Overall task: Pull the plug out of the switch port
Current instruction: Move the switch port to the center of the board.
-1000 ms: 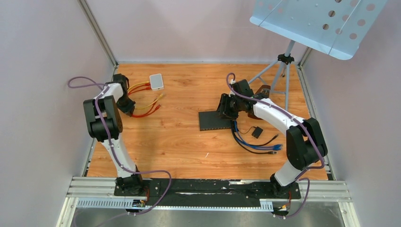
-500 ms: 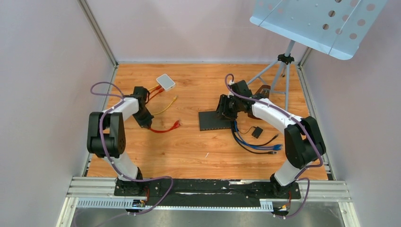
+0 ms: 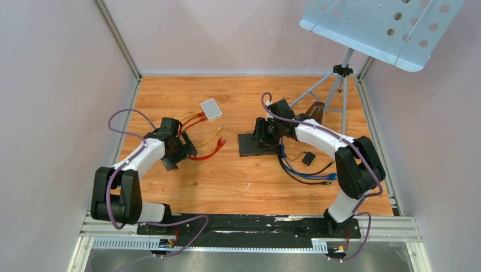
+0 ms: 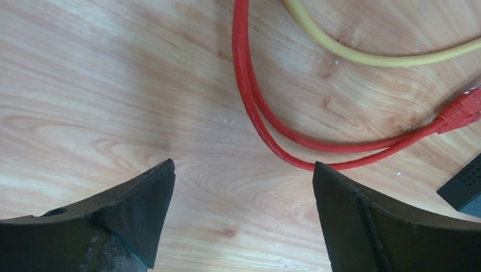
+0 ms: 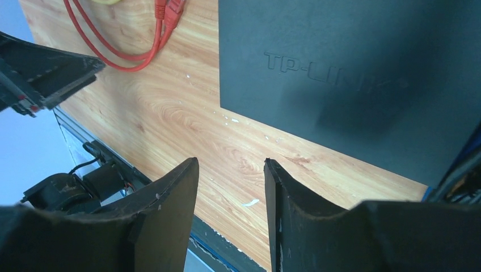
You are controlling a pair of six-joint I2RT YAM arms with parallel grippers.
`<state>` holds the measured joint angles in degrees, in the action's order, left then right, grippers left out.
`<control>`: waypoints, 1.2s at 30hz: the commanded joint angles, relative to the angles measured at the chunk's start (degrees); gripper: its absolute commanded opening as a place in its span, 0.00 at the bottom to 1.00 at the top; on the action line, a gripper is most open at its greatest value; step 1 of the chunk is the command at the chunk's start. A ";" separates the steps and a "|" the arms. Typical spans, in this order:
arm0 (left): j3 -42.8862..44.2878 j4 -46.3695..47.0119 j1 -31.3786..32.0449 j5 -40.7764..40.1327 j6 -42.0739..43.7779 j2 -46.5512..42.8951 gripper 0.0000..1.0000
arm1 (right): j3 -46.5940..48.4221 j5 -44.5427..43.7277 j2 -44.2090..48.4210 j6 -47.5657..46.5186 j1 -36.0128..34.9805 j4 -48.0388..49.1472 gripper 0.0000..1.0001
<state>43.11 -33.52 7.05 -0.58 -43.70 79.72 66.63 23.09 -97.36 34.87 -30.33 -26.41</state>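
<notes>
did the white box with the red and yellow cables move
Yes. The white box has slid right and slightly down in the top view, closing on the black TP-Link switch, which stayed put.

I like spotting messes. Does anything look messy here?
Yes. A red cable and a yellow cable sprawl loose with free plugs, and blue cables lie tangled beside the black switch.

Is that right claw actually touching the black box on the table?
Apart. The right wrist view shows a strip of bare table between the right gripper's fingertips and the black box's near edge.
</notes>
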 commanded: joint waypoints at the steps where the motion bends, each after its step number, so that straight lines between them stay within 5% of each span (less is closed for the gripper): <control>1: 4.71 -2.90 0.01 -7.10 2.70 -5.62 0.99 | 2.38 1.29 -0.46 0.44 -1.24 2.24 0.46; 5: 13.08 -5.53 -0.94 -13.08 7.03 -1.39 1.00 | 1.87 1.30 -0.10 0.47 -1.66 2.07 0.46; 12: 27.04 -6.11 -5.55 -11.75 12.32 15.45 0.98 | 0.79 0.69 1.14 0.46 -1.75 1.59 0.46; 23: 33.56 -7.02 -6.87 -10.33 16.57 27.65 0.83 | -0.10 0.84 1.40 1.03 -1.79 1.36 0.46; 36: 28.60 -6.07 -6.86 -7.97 15.73 26.43 0.32 | 0.75 1.65 0.24 1.09 -1.84 1.34 0.45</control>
<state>74.15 -39.79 0.25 -9.80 -27.70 108.12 66.63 23.77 -97.51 35.48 -31.86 -26.26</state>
